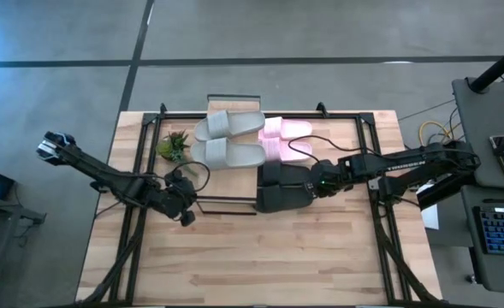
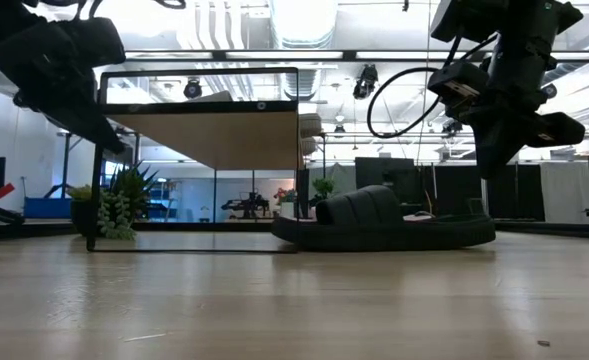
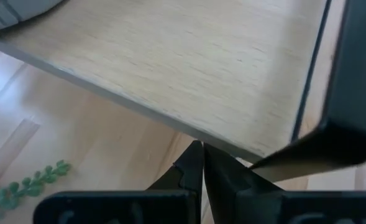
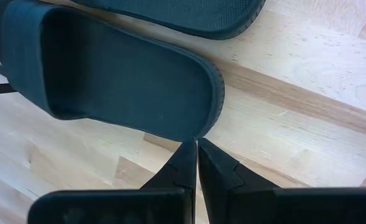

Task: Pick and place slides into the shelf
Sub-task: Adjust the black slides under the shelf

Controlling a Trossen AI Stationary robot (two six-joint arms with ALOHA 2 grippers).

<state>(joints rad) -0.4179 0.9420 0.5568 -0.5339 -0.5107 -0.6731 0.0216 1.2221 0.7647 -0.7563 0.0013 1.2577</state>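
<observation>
1. The shelf [image 1: 234, 137] stands at the table's [image 1: 252, 265] far middle, carrying the grey slides [image 1: 228, 139], with the pink slides [image 1: 286, 139] on the table to its right.
2. The black slides [image 1: 286, 186] lie on the table just right of the shelf's near edge.
3. The right gripper [image 1: 322, 183], clenched and empty, hangs at their heels.
4. The left gripper [image 1: 183, 205], clenched and empty, hangs at the shelf's near left corner, near a small plant [image 1: 173, 145].
</observation>
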